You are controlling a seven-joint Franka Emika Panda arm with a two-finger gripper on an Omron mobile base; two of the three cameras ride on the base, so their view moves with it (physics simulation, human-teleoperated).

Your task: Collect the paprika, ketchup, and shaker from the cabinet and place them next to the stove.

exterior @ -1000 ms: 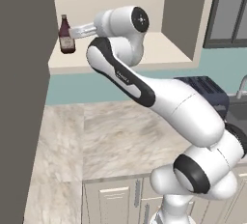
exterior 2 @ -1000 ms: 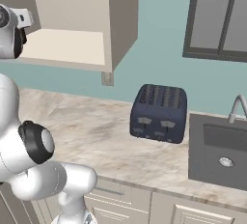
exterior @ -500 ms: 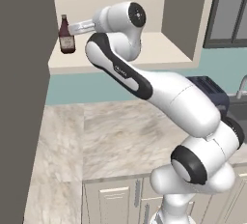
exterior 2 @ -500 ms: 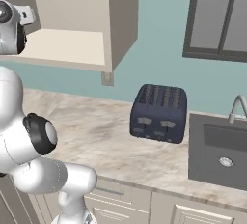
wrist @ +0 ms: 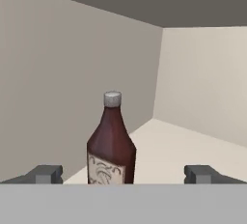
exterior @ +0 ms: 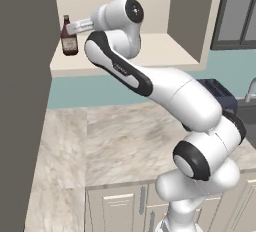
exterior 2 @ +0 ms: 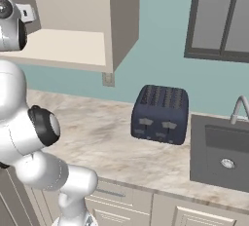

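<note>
Since the earlier frames the arm has reached further into the cabinet (exterior: pixel 190 51), its wrist now closer to the ketchup (exterior: pixel 69 37); the bottle itself has not shifted on the shelf.

Ketchup: a small dark red-brown bottle with rounded shoulders, a narrow neck, a greyish cap and a pale label. It stands upright at the left end of the cabinet shelf, close to the left side wall. In the hand view the ketchup (wrist: pixel 111 143) sits left of centre, between the two finger tips but nearer the left one.

Gripper (wrist: pixel 124 174): jaws spread wide, with the two dark finger tips (wrist: pixel 46 174) far apart at the bottom of the hand view. Nothing is held. The tips are level with the bottle's neck and shoulders; whether either touches it cannot be told. In the left base view the wrist points at the bottle from its right, just beside it.

Cabinet: beige, open at the front, with a plain pale shelf. Its right side wall and shelf edge show in the right base view (exterior 2: pixel 121 20).

Counter: a marbled beige worktop (exterior: pixel 115 141) lies below the cabinet. A dark ribbed toaster (exterior 2: pixel 160 114) stands on it against the teal wall, with a dark sink (exterior 2: pixel 221 152) and a faucet (exterior 2: pixel 237 109) just to its right. A dark-framed window (exterior 2: pixel 219 18) is above the sink.
</note>
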